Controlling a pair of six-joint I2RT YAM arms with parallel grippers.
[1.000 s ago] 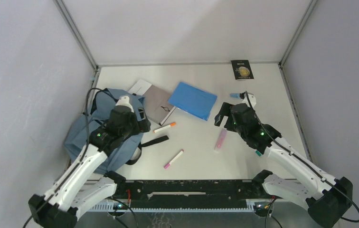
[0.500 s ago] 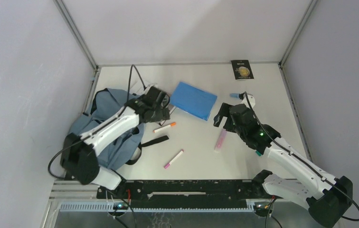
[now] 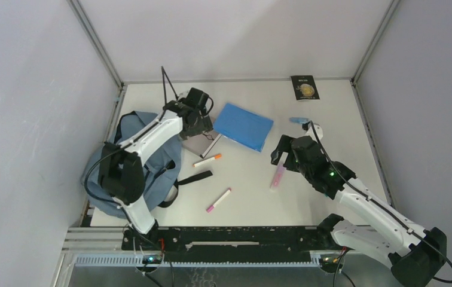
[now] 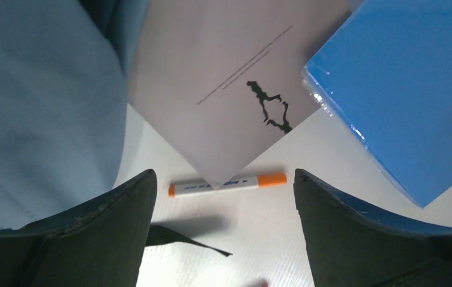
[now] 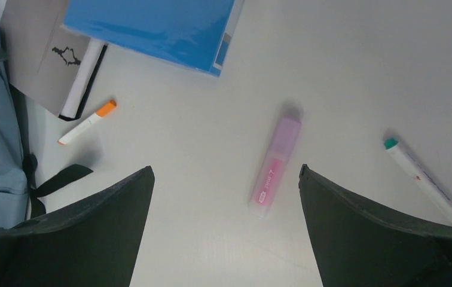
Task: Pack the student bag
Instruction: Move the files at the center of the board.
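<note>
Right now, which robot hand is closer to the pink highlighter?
Right. The right gripper hovers right by the pink highlighter; the left gripper is far off, over the grey notebook beside the bag.

Lettering on the orange marker [image 4: 243, 182] looks illegibly small.

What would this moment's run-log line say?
left gripper: open, above grey notebook corner | right gripper: open, above pink highlighter | student bag: notebook and highlighter outside it

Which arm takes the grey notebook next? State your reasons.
Left. The open left gripper hangs over the grey notebook, beside the student bag; the right gripper is over the pink highlighter instead.
</note>
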